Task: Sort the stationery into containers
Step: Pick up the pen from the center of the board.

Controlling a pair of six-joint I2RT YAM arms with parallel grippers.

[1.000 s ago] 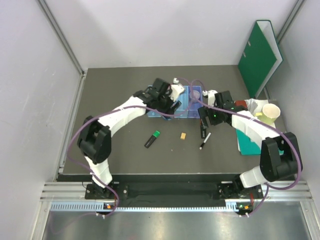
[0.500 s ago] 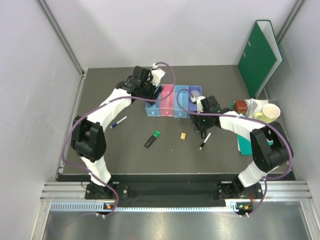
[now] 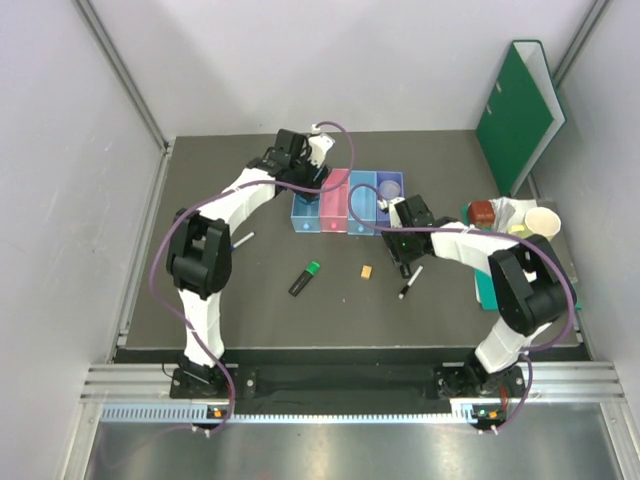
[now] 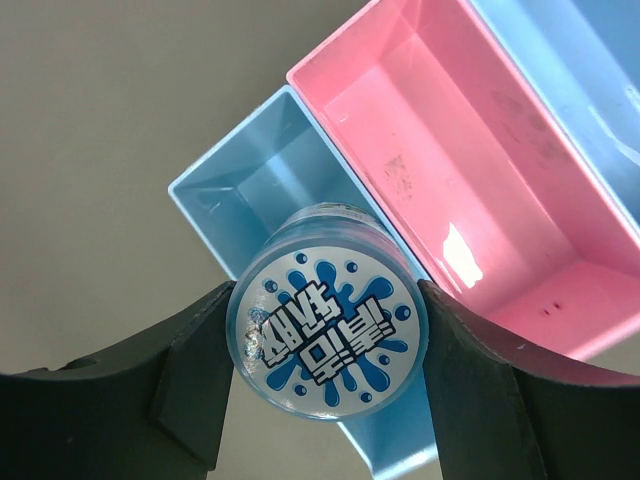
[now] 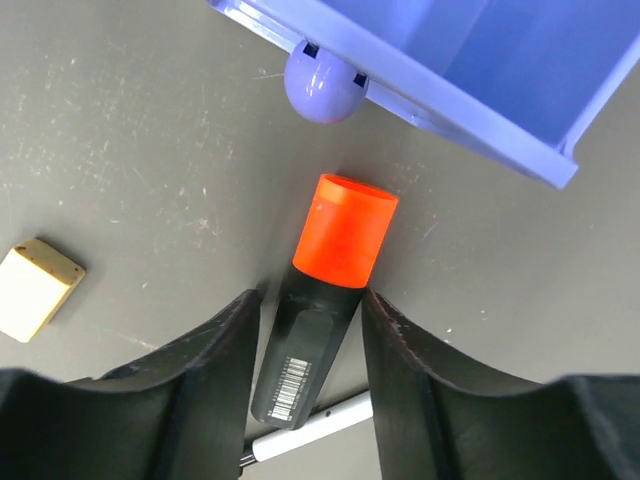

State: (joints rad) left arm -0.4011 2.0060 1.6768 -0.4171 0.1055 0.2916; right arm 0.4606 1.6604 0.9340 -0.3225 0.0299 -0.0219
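The left fingers (image 4: 190,370) are closed on the blue patterned tin (image 4: 328,345) and hold it over the light blue tray (image 4: 225,195); I judge it must next be lowered and released. The right fingers (image 5: 215,360) stand narrowly on both sides of the orange-capped highlighter (image 5: 320,320), which lies on the bench (image 5: 120,150) beside the purple tray (image 5: 470,110). I cannot tell if they press it already.
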